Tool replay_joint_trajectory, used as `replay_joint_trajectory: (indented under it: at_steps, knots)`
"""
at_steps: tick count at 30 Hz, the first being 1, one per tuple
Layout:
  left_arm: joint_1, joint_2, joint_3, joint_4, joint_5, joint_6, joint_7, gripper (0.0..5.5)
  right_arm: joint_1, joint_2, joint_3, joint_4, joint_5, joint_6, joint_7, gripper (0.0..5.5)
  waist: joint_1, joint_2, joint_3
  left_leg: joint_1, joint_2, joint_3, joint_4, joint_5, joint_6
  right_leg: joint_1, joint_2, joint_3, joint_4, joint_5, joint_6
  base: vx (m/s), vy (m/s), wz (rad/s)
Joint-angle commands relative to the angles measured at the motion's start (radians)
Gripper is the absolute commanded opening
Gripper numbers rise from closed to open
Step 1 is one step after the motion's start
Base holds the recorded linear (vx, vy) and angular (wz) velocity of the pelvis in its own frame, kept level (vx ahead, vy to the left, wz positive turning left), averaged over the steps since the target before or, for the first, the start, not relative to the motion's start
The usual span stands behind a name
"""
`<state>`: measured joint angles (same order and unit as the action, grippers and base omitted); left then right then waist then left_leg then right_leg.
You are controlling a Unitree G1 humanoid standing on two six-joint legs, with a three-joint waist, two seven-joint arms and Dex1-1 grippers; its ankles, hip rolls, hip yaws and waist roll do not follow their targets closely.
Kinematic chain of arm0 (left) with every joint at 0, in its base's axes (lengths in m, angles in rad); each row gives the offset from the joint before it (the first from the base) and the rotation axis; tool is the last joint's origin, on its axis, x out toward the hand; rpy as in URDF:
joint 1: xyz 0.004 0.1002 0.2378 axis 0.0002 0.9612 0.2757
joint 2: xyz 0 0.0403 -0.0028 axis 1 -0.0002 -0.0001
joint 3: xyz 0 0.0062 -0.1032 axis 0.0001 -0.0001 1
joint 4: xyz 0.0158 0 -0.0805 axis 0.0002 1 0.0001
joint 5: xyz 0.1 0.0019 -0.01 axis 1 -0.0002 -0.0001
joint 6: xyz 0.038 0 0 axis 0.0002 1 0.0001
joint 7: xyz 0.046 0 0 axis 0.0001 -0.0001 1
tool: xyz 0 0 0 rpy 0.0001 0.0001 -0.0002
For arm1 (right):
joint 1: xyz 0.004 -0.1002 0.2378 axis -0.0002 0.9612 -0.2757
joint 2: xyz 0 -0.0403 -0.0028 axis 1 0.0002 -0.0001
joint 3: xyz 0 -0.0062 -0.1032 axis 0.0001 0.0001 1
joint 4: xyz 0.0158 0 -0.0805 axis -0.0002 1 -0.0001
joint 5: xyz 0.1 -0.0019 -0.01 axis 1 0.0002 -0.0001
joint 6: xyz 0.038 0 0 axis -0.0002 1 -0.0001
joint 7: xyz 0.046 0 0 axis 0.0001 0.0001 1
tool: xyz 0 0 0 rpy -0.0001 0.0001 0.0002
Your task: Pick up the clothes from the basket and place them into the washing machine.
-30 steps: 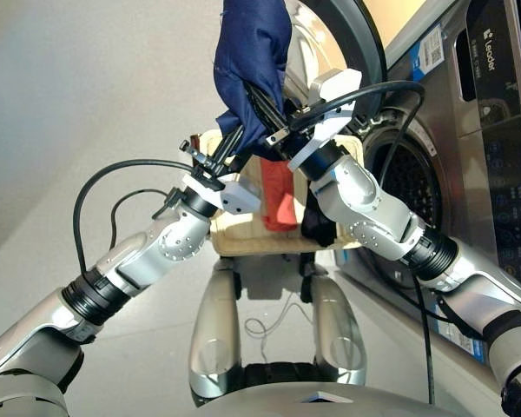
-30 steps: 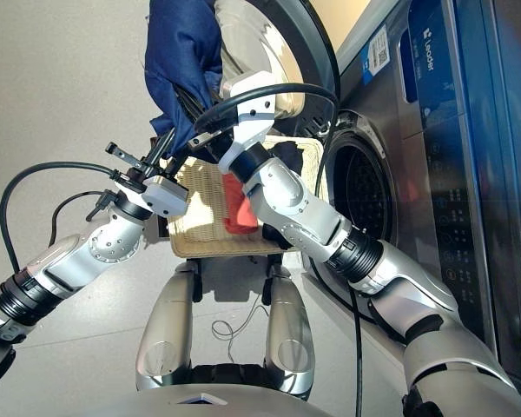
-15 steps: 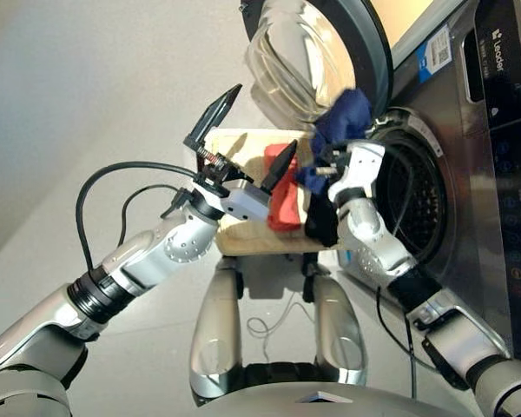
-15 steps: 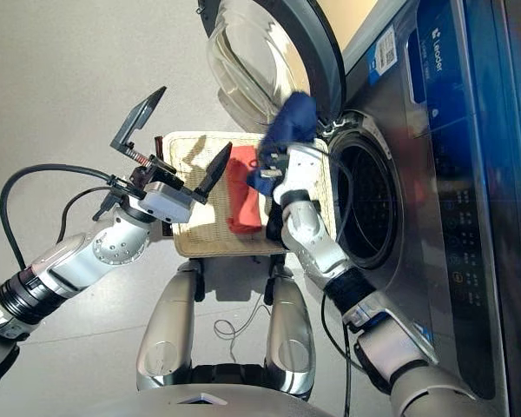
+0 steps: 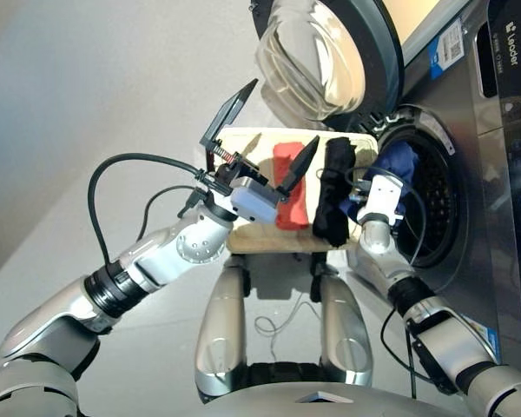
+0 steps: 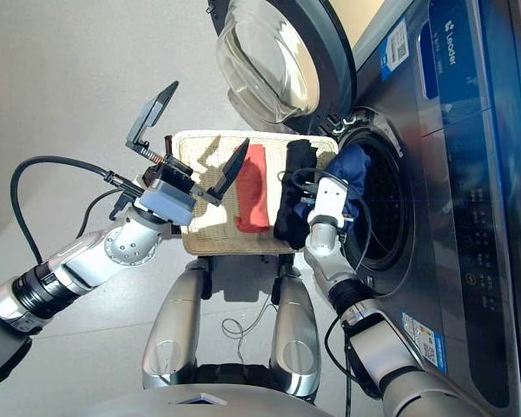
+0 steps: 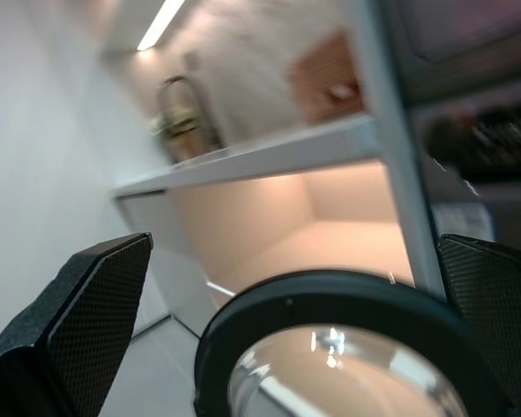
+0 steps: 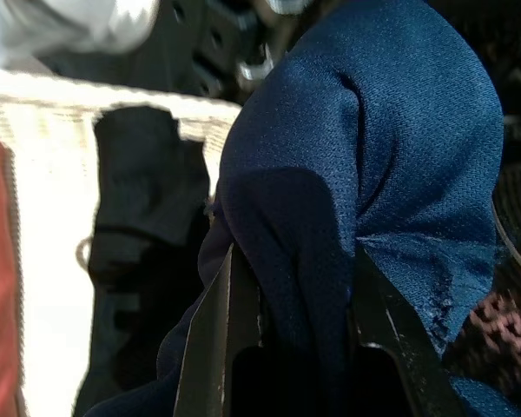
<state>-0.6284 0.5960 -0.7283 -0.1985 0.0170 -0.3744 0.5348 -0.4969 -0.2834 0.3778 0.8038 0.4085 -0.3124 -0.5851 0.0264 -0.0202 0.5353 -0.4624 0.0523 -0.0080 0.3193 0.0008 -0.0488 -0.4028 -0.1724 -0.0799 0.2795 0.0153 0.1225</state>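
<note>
Navy cloth (image 6: pixel 352 169), pinched in right fingers (image 8: pixel 243 304), now reaches the drum opening (image 6: pixel 384 213); left fingers (image 6: pixel 161 109) spread empty.

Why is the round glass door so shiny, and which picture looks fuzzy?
In the left eye view, light glints off the porthole door, and the left gripper casts a shadow on the basket. In the left wrist view the shelf behind is smeared, while the fingers look crisp.

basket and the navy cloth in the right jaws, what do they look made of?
Basket: looks like cream woven wicker or a similar fibre, matte, with a weave pattern showing on its floor and low rim. Navy cloth: seemingly a fine knit, possibly synthetic sports mesh, given its tiny regular pinhole texture, slight sheen and soft folds.
</note>
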Motion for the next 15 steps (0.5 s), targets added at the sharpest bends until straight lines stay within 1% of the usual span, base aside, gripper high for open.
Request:
replay_joint_trajectory:
  at_steps: [1,2,3,4,5,6,7,8,9,11,13,14,15]
  knots:
    - [-0.051,-0.078,0.035,-0.129,-0.115,-0.071,0.005,5.50,-0.047,0.005,-0.090,0.000,0.052,-0.057,-0.067,0.00,-0.012,0.021,-0.015,-0.016,-0.027,0.035,0.067,-0.047,-0.006,-0.074,-0.007,0.070,0.096,-0.021,0.012,-0.026,-0.020,0.191]
    - [-0.049,-0.114,0.035,-0.125,-0.162,-0.071,-0.008,5.50,-0.060,0.013,-0.110,0.024,0.092,-0.066,-0.082,0.00,-0.013,0.022,-0.015,-0.036,-0.029,0.033,0.080,-0.051,-0.005,-0.095,-0.007,0.071,0.114,-0.026,0.009,-0.020,-0.022,0.223]
    - [-0.049,-0.130,0.031,-0.118,-0.197,-0.061,-0.027,5.50,-0.077,0.014,-0.124,0.051,0.101,-0.056,-0.094,0.00,-0.013,0.023,-0.015,-0.048,-0.030,0.032,0.092,-0.055,-0.006,-0.107,-0.007,0.072,0.125,-0.031,0.007,-0.024,-0.027,0.210]
    - [-0.040,-0.166,0.035,-0.107,-0.263,-0.063,-0.049,5.50,-0.092,0.018,-0.145,0.071,0.129,-0.064,-0.106,0.00,-0.012,0.025,-0.015,-0.071,-0.031,0.031,0.113,-0.062,-0.006,-0.128,-0.006,0.073,0.148,-0.039,0.004,0.000,0.000,0.000]
    - [-0.033,-0.189,0.031,-0.091,-0.315,-0.057,-0.070,5.50,-0.110,0.017,-0.159,0.090,0.135,-0.058,-0.128,0.00,-0.013,0.027,-0.015,-0.091,-0.031,0.028,0.125,-0.063,-0.007,-0.146,-0.006,0.073,0.162,-0.044,0.001,0.000,0.000,0.000]
    - [-0.025,-0.209,0.032,-0.085,-0.366,-0.054,-0.094,5.50,-0.121,0.019,-0.176,0.109,0.161,-0.066,-0.131,0.00,-0.013,0.029,-0.015,-0.108,-0.030,0.028,0.139,-0.067,-0.008,-0.164,-0.007,0.073,0.181,-0.049,-0.001,0.000,0.000,0.000]
    - [-0.011,-0.227,0.039,-0.077,-0.415,-0.040,-0.120,5.50,-0.143,0.006,-0.194,0.163,0.153,-0.048,-0.147,0.00,-0.011,0.034,-0.015,-0.149,-0.028,0.026,0.162,-0.072,-0.010,-0.207,-0.007,0.073,0.210,-0.056,-0.006,0.000,0.000,0.000]
    - [-0.013,-0.227,0.041,-0.077,-0.417,-0.040,-0.122,5.50,-0.148,0.004,-0.195,0.166,0.154,-0.049,-0.146,0.00,-0.010,0.035,-0.015,-0.156,-0.028,0.026,0.169,-0.075,-0.010,-0.214,-0.007,0.074,0.217,-0.058,-0.006,0.000,0.000,0.000]
    - [-0.003,-0.233,0.047,-0.075,-0.444,-0.030,-0.134,5.50,-0.182,-0.026,-0.203,0.206,0.129,-0.035,-0.172,0.00,-0.005,0.041,-0.015,-0.198,-0.027,0.026,0.192,-0.079,-0.009,-0.256,-0.003,0.077,0.241,-0.064,-0.011,0.000,0.000,0.000]
    - [0.004,-0.236,0.051,-0.073,-0.463,-0.028,-0.142,5.50,-0.192,-0.039,-0.210,0.218,0.119,-0.030,-0.179,0.00,-0.004,0.045,-0.015,-0.228,-0.024,0.026,0.210,-0.083,-0.010,-0.285,-0.002,0.078,0.257,-0.067,-0.013,0.000,0.000,0.000]
    - [0.012,-0.233,0.058,-0.068,-0.471,-0.019,-0.151,5.50,-0.209,-0.079,-0.215,0.238,0.096,-0.014,-0.190,0.00,-0.003,0.052,-0.015,-0.276,-0.024,0.025,0.232,-0.086,-0.010,-0.339,-0.001,0.078,0.285,-0.072,-0.015,0.000,0.000,0.000]
    - [0.033,-0.225,0.063,-0.064,-0.473,-0.014,-0.157,5.50,-0.225,-0.125,-0.228,0.273,0.065,0.008,-0.216,0.00,-0.001,0.057,-0.015,-0.316,-0.020,0.026,0.260,-0.097,-0.011,-0.382,0.002,0.081,0.318,-0.088,-0.018,0.000,0.000,0.000]
    - [0.041,-0.219,0.068,-0.062,-0.478,-0.014,-0.160,5.50,-0.238,-0.156,-0.230,0.295,0.044,0.028,-0.224,0.00,0.001,0.060,-0.015,-0.341,-0.018,0.026,0.273,-0.099,-0.012,-0.412,0.002,0.083,0.339,-0.092,-0.020,0.000,0.000,0.000]
